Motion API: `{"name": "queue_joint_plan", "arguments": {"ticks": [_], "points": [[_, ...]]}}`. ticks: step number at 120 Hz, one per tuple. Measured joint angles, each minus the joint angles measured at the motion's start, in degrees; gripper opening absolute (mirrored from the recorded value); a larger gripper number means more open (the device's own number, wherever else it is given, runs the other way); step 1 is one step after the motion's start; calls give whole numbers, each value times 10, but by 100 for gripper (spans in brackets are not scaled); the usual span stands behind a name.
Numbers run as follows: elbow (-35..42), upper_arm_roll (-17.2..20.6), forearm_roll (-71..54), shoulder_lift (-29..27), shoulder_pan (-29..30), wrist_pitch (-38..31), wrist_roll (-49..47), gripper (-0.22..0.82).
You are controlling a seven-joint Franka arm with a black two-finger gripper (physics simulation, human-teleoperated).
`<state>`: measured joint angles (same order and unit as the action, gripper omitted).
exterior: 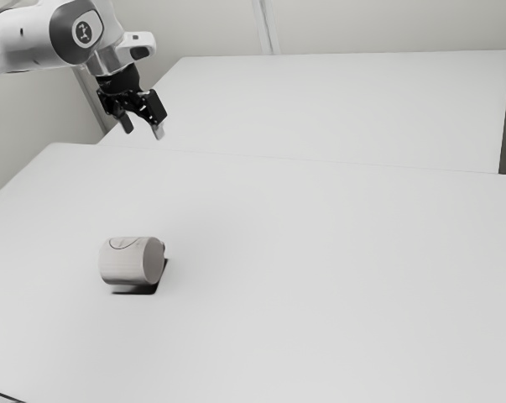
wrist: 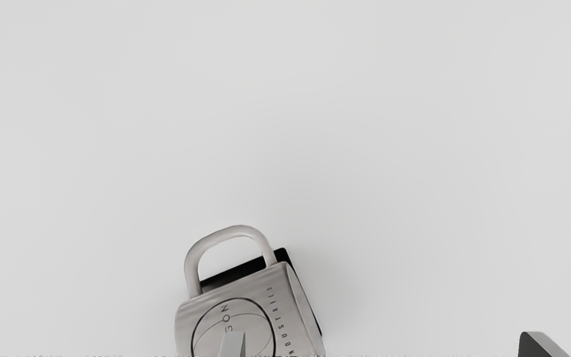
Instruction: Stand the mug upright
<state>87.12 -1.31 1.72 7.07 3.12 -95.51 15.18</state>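
Mug (exterior: 133,260), pale grey, cylindrical, ceramic-looking, lies on its side on the smooth white table (exterior: 336,277); not upright.
Main risk: roll or skid if I come down off-centre, since one fingertip (wrist: 233,344) overlaps the mug's printed side in the wrist view, the other sits well clear. Curved grey loop handle (wrist: 240,231) could snag a finger; a loose pinch could let the mug slip while tipping. Black two-finger gripper (exterior: 143,130) is spread wide, up above the table, holding and touching nothing.
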Motion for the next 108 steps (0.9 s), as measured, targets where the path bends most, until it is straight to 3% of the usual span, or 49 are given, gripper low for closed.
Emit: {"name": "queue_joint_plan", "arguments": {"ticks": [48, 82, 108], "points": [[2, -5, 11, -10, 3, 13, -10, 60], [31, -164, 178, -27, 20, 98, 33, 60], [143, -238, 306, -22, 59, 124, 90, 60]]}}
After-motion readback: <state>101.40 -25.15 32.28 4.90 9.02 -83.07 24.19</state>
